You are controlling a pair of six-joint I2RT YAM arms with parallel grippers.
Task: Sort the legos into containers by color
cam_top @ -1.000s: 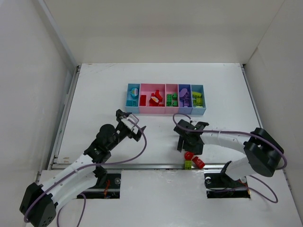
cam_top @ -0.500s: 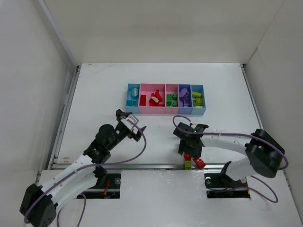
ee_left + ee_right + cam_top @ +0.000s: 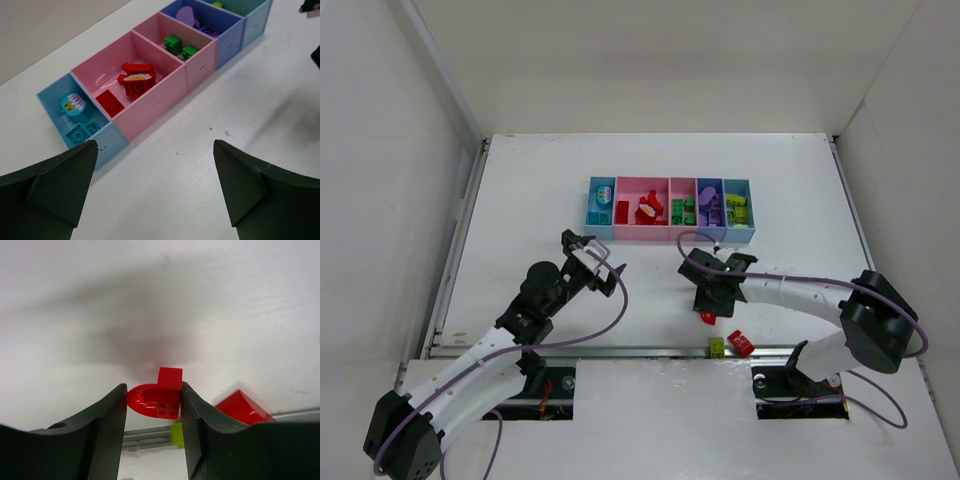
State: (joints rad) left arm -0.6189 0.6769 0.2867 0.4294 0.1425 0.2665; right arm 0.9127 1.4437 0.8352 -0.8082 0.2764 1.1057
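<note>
Right gripper [image 3: 154,390] is clamped on a red lego [image 3: 160,401], with a finger pressed against each side. I cannot tell whether the piece touches the table [image 3: 150,290]. A red wedge [image 3: 244,407] and a yellow-green brick [image 3: 176,434] lie close by at the near edge. I record the left gripper [image 3: 154,150] spread wide, holding nothing, facing the containers [image 3: 160,100]. A round teal piece [image 3: 73,104] in the end light-blue bin carries a print I cannot read.

White arms [image 3: 470,368], black joints [image 3: 542,285], purple cables [image 3: 621,300]
</note>
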